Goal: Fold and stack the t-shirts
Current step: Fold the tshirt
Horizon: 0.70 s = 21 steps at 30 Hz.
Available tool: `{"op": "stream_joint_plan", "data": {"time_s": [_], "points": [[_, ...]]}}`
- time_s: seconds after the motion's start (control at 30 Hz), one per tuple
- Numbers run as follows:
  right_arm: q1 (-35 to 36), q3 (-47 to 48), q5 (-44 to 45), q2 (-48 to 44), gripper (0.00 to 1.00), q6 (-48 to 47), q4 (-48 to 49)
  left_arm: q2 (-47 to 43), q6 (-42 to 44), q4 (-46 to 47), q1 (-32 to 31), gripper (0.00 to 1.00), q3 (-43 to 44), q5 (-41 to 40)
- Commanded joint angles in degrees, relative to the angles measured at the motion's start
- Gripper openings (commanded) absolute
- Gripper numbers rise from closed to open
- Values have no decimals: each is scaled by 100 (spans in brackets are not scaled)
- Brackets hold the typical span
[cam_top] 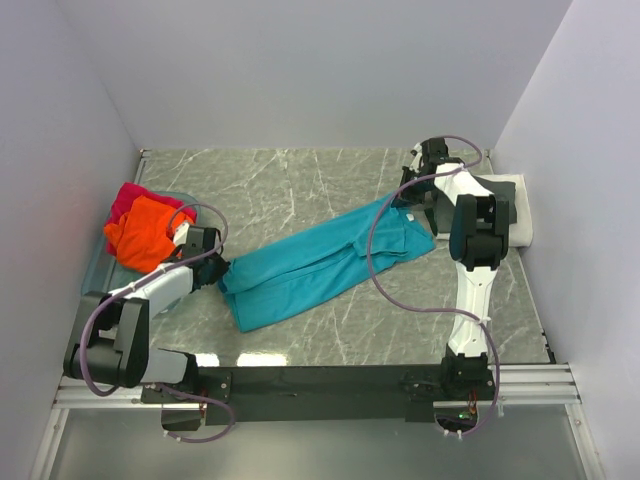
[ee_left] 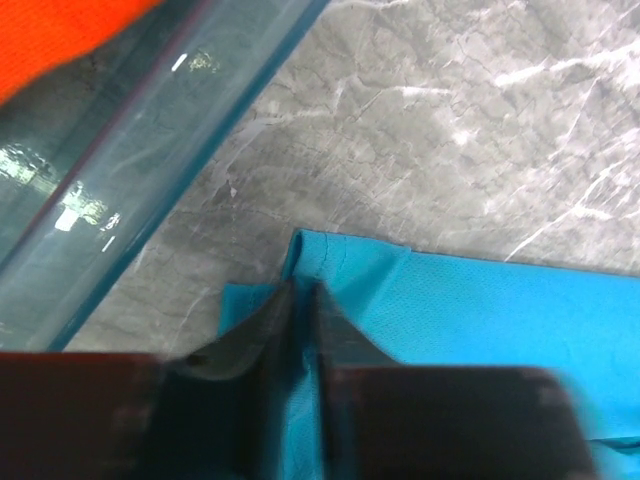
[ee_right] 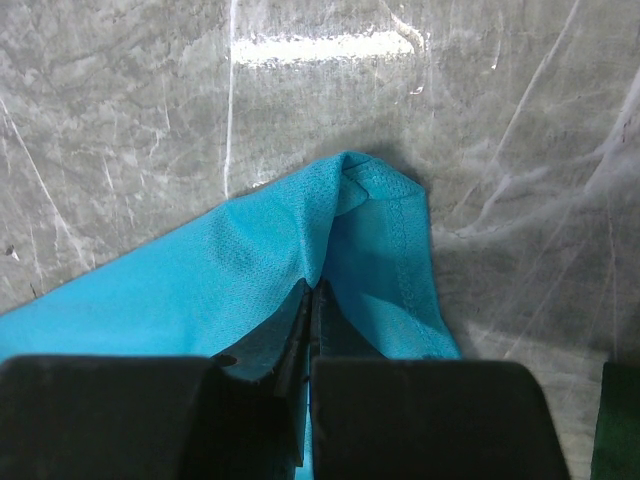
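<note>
My left tool (ee_left: 303, 320), nearest the tub (ee_left: 130, 160), and right tool (ee_right: 310, 310), farthest, both clamp the teal t-shirt (cam_top: 320, 262); next, I think, stretch it flat for folding.

Bright, even light from overhead, with only soft shadows. White glare streaks the marble desk (cam_top: 330, 355) along its near edge. Close to the lenses, the left end effector (ee_left: 303, 292) and right end effector (ee_right: 312, 292) look dark and blurred, while the teal t-shirt (ee_right: 260, 240) weave stays sharp.

I'm looking into a lab test cell: plain white walls (cam_top: 300, 70) box in a grey marble-patterned counter (cam_top: 300, 180), and both robot arms (cam_top: 470, 270) bolt onto a metal rail (cam_top: 530, 380) at its near edge.
</note>
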Motion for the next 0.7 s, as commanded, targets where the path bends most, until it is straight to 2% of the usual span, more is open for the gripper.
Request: {"op": "stream_joint_plan", "data": {"time_s": [0.0, 0.1, 0.67], "points": [[-1, 81, -51, -4, 0, -78, -4, -11, 26, 144, 25, 13, 150, -36], [-1, 90, -42, 5, 0, -61, -13, -142, 35, -5, 25, 4, 150, -211], [-36, 107, 11, 31, 0, 36, -4, -977, 114, -753, 68, 3, -87, -616]]}}
